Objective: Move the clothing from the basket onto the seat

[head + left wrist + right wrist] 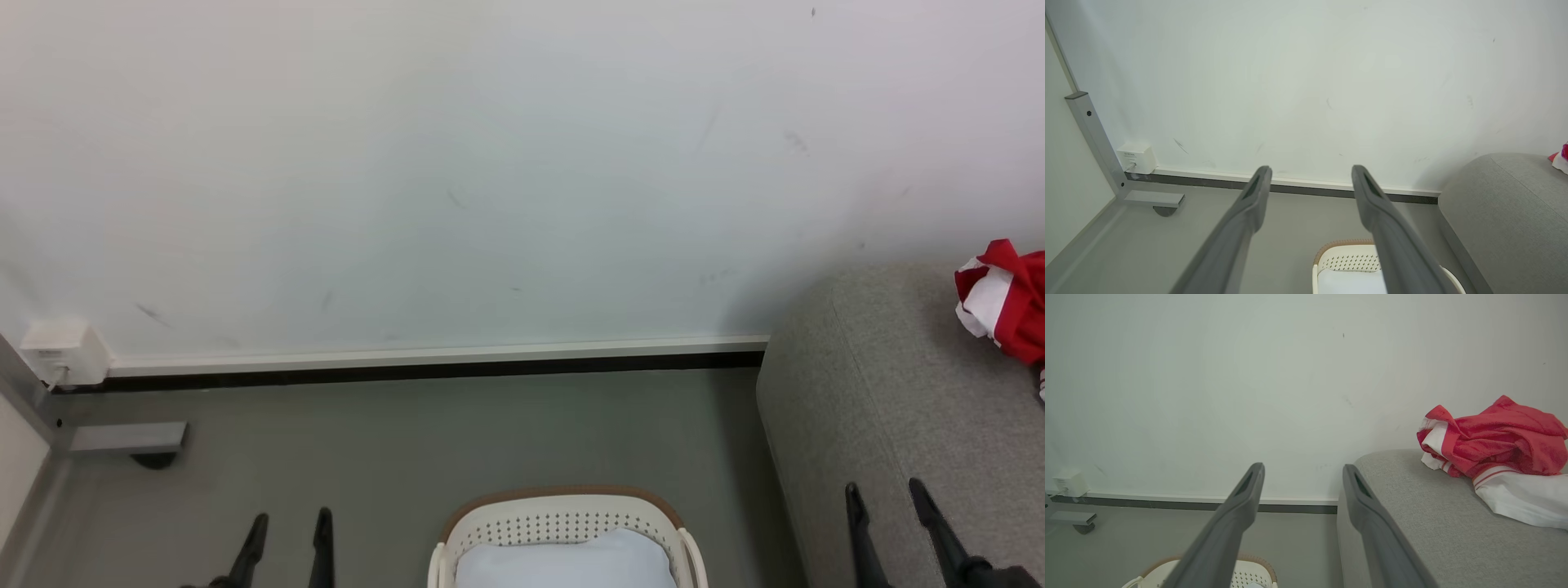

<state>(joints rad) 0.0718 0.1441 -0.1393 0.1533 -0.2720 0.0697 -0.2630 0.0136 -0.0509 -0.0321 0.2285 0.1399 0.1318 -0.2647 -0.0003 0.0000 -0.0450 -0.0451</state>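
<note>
Red-and-white clothing point(1494, 445) on the seat point(1412, 522), right of the right gripper point(1302, 468)

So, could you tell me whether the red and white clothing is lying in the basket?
No, the clothing lies heaped on the grey sofa, while the basket holds a plain pale pad.

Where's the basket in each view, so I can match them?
Head view: basket at bottom centre, cut off by the edge.
Left wrist view: basket at bottom, right of centre.
Right wrist view: basket at bottom, left of centre.
Shared landmark: white wall box, on the left by the skirting in all three.
</note>
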